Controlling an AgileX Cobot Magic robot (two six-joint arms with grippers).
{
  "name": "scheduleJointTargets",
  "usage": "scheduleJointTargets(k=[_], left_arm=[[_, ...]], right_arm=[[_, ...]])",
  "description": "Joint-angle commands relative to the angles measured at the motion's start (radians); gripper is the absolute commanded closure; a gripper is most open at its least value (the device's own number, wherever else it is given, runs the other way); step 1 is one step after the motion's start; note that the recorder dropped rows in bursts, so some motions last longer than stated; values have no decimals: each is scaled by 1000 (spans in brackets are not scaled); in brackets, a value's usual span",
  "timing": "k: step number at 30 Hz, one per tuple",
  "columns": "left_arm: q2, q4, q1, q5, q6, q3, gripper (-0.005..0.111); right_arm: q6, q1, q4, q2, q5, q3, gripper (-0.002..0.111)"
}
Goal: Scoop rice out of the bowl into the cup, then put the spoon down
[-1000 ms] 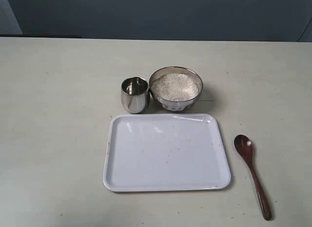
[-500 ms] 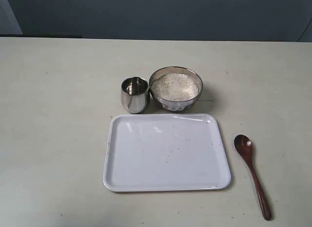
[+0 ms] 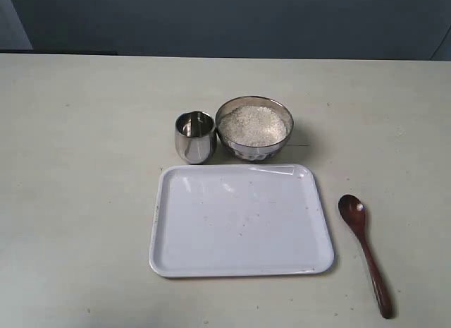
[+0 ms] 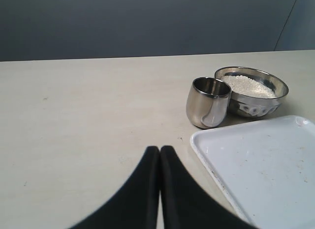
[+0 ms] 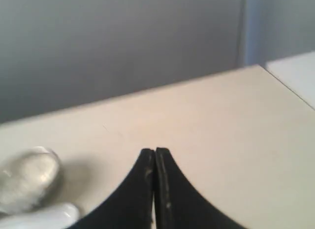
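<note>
A steel bowl [image 3: 254, 129] heaped with white rice [image 3: 254, 125] stands behind the white tray, and the small steel cup [image 3: 194, 137] sits just left of it. The dark wooden spoon [image 3: 365, 247] lies flat on the table right of the tray, its oval end toward the bowl. Neither arm shows in the exterior view. In the left wrist view my left gripper [image 4: 160, 149] is shut and empty, well short of the cup [image 4: 208, 102] and bowl [image 4: 251, 91]. My right gripper [image 5: 155, 151] is shut and empty over bare table; the bowl [image 5: 27, 182] is a blur at the edge.
A white rectangular tray [image 3: 241, 220] lies in front of the cup and bowl, with a few specks on it; its corner shows in the left wrist view [image 4: 256, 165]. A dark wall runs behind the table's far edge.
</note>
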Motion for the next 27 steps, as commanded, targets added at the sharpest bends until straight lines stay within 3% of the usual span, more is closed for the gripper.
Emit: scheduleJointTargets(k=[1,3,8,17,27], left_arm=[[-5,0,-6,-14,-7,-4,106],[-5,0,-6,-14,-7,-4,106],[-5,0,-6,-14,-7,-4,106],[-5,0,-6,-14,-7,-4,106],[-5,0,-6,-14,-7,-4,106]], right_arm=[[31,-3,-245,229,414,-180,109],[49,-3,-292,328,539,-245,109],[49,-3,-227,490,539,-285,109],[49,-3,-184,631,539,-203,109],[-159,-3,158,665,462,-48,109]])
